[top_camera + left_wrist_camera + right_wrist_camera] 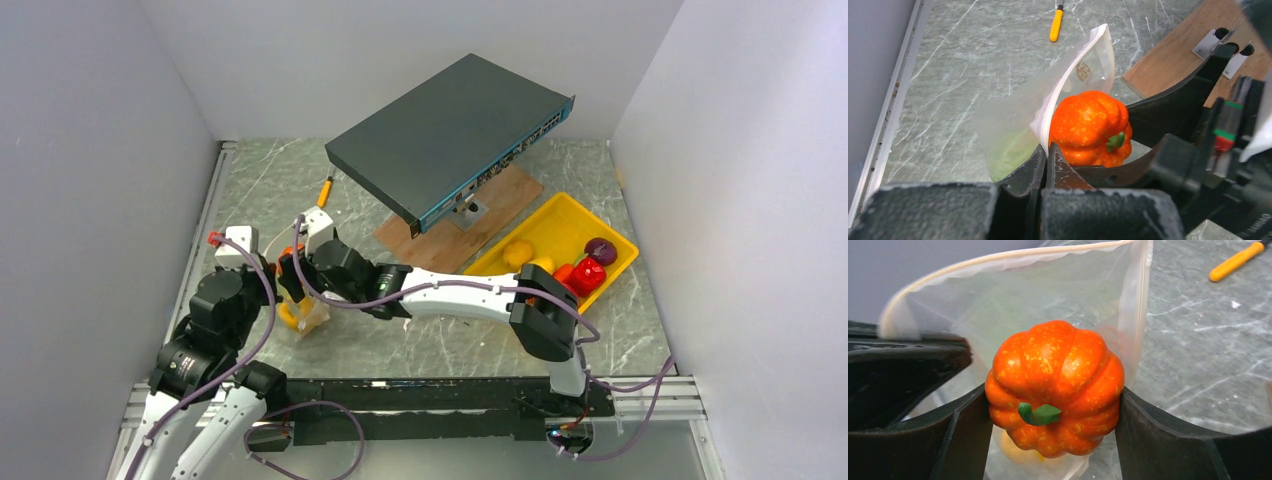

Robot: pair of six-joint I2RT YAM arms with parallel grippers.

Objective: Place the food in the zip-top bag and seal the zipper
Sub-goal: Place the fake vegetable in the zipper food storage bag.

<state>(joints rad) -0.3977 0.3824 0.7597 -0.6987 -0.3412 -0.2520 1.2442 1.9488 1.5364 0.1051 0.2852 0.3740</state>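
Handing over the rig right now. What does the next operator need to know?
Left gripper: shut on the zip-top bag at its mouth edge, holding it open.
Right gripper: gripping the orange pumpkin at the bag's mouth, not yet released.
Done: something green lies inside the bag.
To do: drop pumpkin in; load purple onion, red pepper, yellow pieces from the yellow tray; seal the zipper.

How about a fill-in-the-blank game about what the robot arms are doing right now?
1. The right gripper holds a toy pumpkin that is ____ in colour.
2. The left gripper pinches the edge of the zip-top bag, and the bag's mouth is ____.
3. More toy food waits in a ____ tray.
Missing words: orange; open; yellow.
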